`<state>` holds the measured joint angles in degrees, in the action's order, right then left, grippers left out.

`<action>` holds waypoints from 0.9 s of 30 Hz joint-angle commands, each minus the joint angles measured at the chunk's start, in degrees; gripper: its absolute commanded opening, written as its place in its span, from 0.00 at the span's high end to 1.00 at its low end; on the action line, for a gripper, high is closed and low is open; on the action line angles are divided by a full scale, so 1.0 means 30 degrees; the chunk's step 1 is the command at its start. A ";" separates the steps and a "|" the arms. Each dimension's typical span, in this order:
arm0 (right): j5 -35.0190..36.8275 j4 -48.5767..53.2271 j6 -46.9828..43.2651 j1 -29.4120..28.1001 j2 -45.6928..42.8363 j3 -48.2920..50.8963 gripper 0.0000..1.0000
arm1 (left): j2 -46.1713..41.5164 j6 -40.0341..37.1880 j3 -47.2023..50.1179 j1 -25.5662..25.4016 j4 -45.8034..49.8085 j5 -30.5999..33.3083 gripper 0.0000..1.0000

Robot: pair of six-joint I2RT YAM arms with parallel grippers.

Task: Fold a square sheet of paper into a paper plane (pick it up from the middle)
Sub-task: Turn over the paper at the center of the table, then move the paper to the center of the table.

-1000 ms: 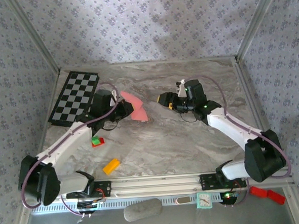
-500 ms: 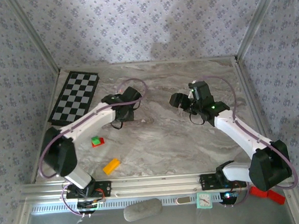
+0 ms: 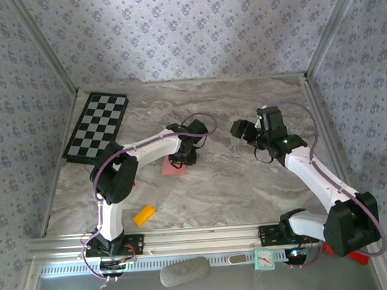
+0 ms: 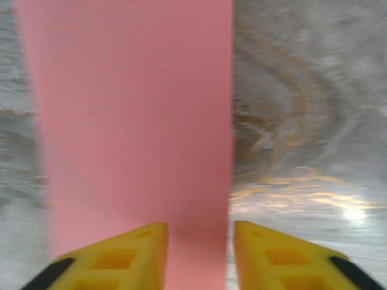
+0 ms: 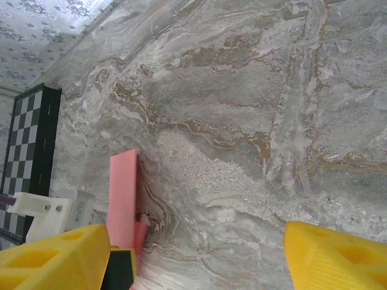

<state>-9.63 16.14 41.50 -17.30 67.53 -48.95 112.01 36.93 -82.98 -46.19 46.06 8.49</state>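
Left wrist view: the left gripper (image 4: 201,232) holds its yellow fingers a little apart, clamped on nothing. The salmon-pink sheet of paper (image 4: 133,121) lies flat on the marble table (image 4: 302,121) directly beneath them, running away from the tips as a straight-edged strip whose right edge falls within the gap. Seen from the top external camera, the sheet sits mid-table, partly under that gripper and showing at its left side — well apart from the right gripper (image 3: 240,127), whose fingers stand wide apart over bare marble with nothing between them.
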 commanded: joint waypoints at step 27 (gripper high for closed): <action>-0.3516 -0.1572 0.1329 -0.8407 1.4610 -0.8875 0.38 | -1.1777 0.2583 1.0484 0.9453 -0.5971 -0.7117 0.11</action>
<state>-18.37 10.81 44.60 -41.85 108.14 -71.75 78.70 44.29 -52.60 -18.98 29.04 -11.25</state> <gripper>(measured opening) 0.625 0.891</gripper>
